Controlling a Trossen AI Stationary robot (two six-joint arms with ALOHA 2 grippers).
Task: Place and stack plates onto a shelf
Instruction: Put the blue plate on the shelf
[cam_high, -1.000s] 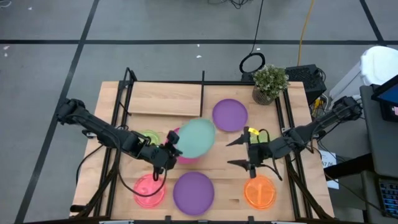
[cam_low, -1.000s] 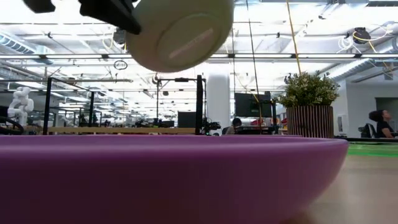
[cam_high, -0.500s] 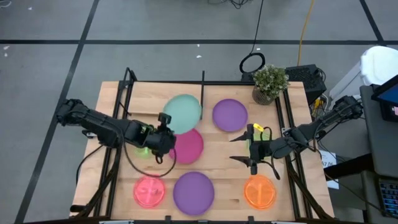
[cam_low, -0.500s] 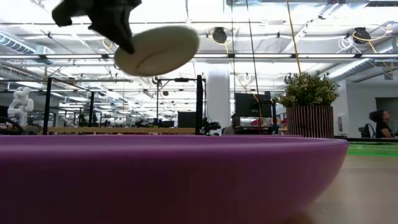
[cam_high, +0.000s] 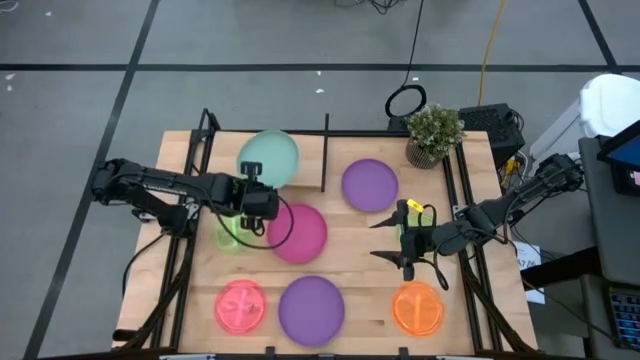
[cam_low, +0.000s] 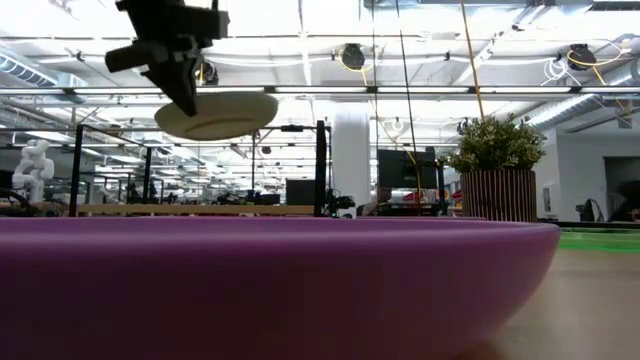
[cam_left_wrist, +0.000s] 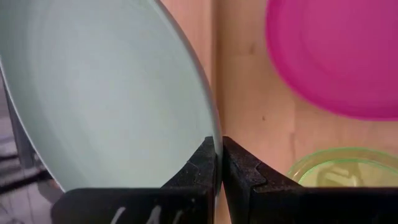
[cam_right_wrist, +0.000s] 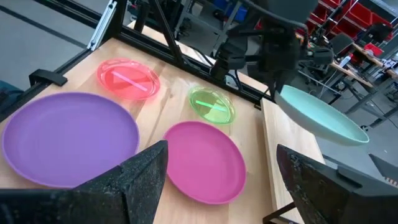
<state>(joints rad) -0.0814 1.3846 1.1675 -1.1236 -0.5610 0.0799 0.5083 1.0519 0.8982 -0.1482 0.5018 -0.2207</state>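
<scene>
over the shelf's left half, our left hand is clamped on the rim of the mint-green plate, fingers pinched together on its thin edge. we judge the plate light and stiff, smooth enough to slip, so an edge pinch like this suits it, though it may sag or swing from one point. it hangs clear above the shelf, not touching the board, nearly level in the low view with its bottom down; being round, it has no long axis, and its face lies flat, extending from the hand toward the counter's far edge. just beside on the counter lie the magenta plate and the small neon green plate. our right hand waits, fingers apart, above the counter near the orange plate.
</scene>
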